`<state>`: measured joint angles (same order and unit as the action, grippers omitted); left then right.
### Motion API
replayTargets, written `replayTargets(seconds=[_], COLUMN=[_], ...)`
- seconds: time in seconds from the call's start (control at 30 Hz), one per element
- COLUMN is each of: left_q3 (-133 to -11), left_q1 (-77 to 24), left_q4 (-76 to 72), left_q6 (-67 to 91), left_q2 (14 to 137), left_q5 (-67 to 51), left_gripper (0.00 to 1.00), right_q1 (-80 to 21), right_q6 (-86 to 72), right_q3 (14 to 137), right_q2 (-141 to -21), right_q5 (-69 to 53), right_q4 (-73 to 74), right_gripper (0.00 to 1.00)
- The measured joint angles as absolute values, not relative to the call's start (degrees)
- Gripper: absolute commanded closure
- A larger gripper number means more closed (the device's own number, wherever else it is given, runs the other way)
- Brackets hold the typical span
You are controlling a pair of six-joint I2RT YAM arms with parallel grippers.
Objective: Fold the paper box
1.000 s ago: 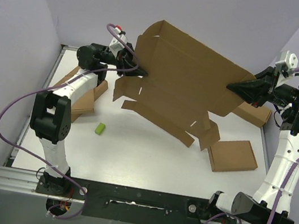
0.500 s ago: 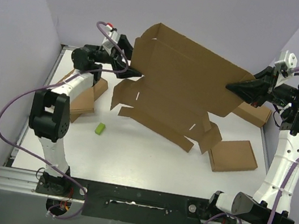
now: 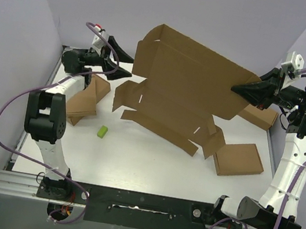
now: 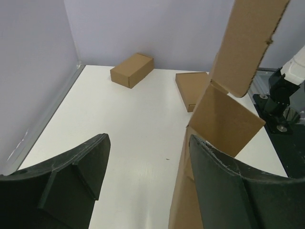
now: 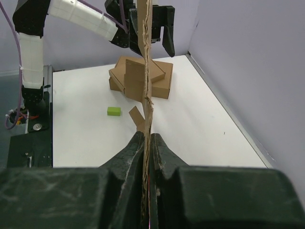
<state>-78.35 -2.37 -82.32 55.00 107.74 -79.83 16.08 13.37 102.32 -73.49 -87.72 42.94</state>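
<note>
Your right gripper point(image 5: 144, 138) is pressed together on one edge of the paper box point(image 3: 184, 87). It holds the sheet up on its side, with the lower flaps hanging clear of the table point(image 3: 145, 160) below that grip. Your left gripper point(image 3: 127, 65) stands spread just off the box's opposite edge, pinching nothing. You look early in the job: a few flaps are bent, but no walls are tucked or locked, so nearly all the folding is left.
</note>
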Motion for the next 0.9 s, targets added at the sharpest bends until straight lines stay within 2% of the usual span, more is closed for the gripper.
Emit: replayTargets(seconds=[0.3, 0.7, 0.77, 0.9], left_q3=[-78.6, -78.8, -78.8, -78.8], left_q1=[-8.7, -12.3, -12.4, -13.1], left_q4=[-82.5, -82.5, -82.4, -82.2], left_q6=[55.0, 55.0, 55.0, 54.9], left_q2=[107.7, 107.7, 107.7, 107.8], left_q5=[-80.4, -81.4, -81.4, -81.6], left_gripper=[0.34, 0.34, 0.36, 0.49], right_q1=[16.1, 16.0, 16.0, 16.0], right_q6=[13.3, 13.2, 13.1, 13.1], right_q3=[102.3, 102.3, 102.3, 102.3], right_q2=[-73.5, -73.5, -73.5, -73.5], right_q5=[-87.7, -87.7, -87.7, -87.7], right_q4=[42.9, 42.9, 42.9, 42.9], right_gripper=[1.0, 1.0, 1.0, 1.0])
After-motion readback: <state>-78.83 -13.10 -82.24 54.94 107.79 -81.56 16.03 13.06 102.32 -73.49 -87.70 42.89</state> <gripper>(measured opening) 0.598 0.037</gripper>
